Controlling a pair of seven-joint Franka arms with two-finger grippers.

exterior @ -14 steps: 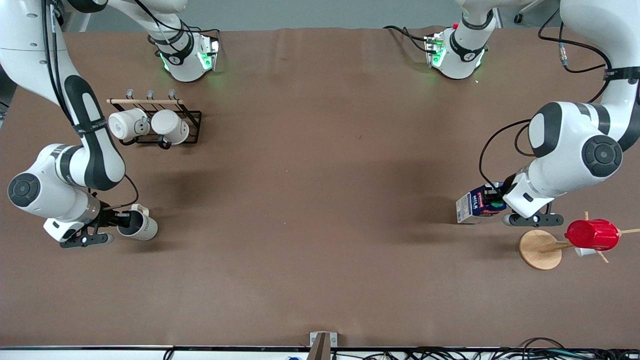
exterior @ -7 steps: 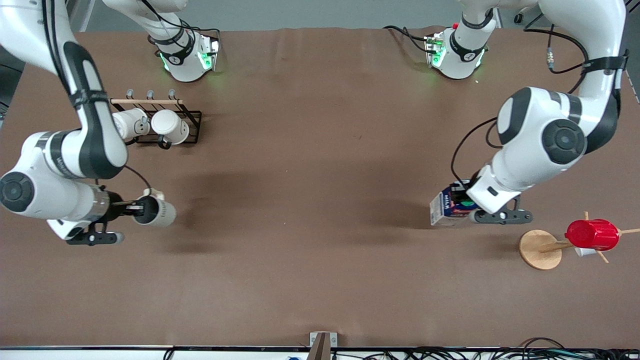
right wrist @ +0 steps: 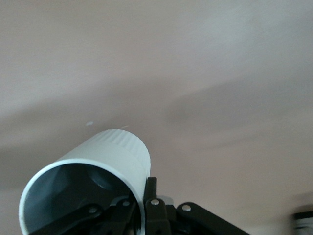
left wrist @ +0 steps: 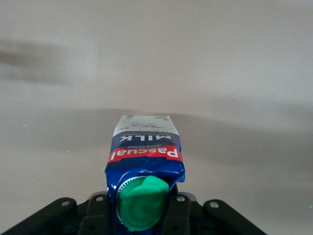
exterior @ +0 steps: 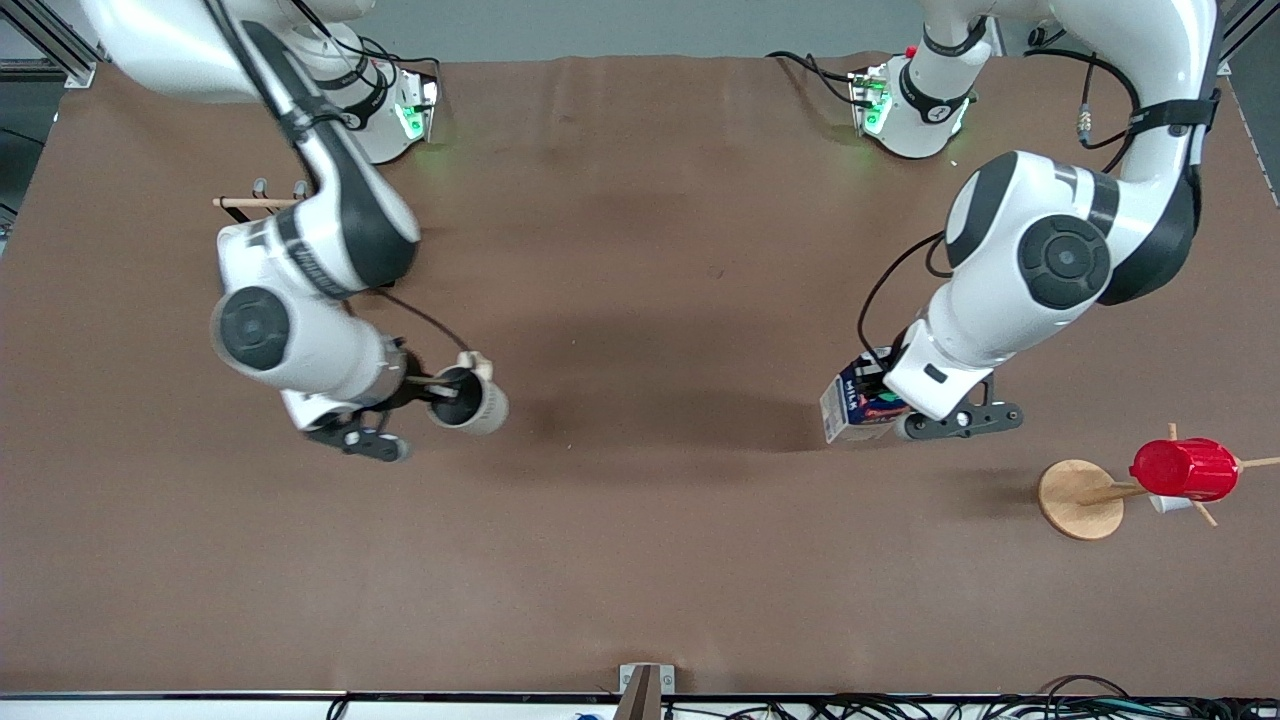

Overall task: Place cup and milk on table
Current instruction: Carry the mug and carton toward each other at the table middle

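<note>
My right gripper (exterior: 432, 390) is shut on the rim of the cream-beige cup (exterior: 470, 398) and holds it tipped on its side in the air over the brown table (exterior: 640, 520), toward the right arm's end. In the right wrist view the cup (right wrist: 105, 171) shows its grey inside, one finger inside the rim and one outside. My left gripper (exterior: 893, 405) is shut on the top of the dark-blue milk carton (exterior: 852, 407), tilted, over the table toward the left arm's end. The left wrist view shows the carton (left wrist: 145, 164) with its green cap (left wrist: 142, 203) between the fingers.
A black wire rack with a wooden rod (exterior: 248, 203) stands near the right arm's base, mostly hidden by that arm. A wooden cup tree (exterior: 1080, 497) carrying a red ribbed cup (exterior: 1185, 469) stands at the left arm's end, nearer the front camera than the milk.
Both arms have swung toward the table's middle. The right gripper carried the cup inward from the table's end. The left gripper carried the milk inward, away from the cup tree.
</note>
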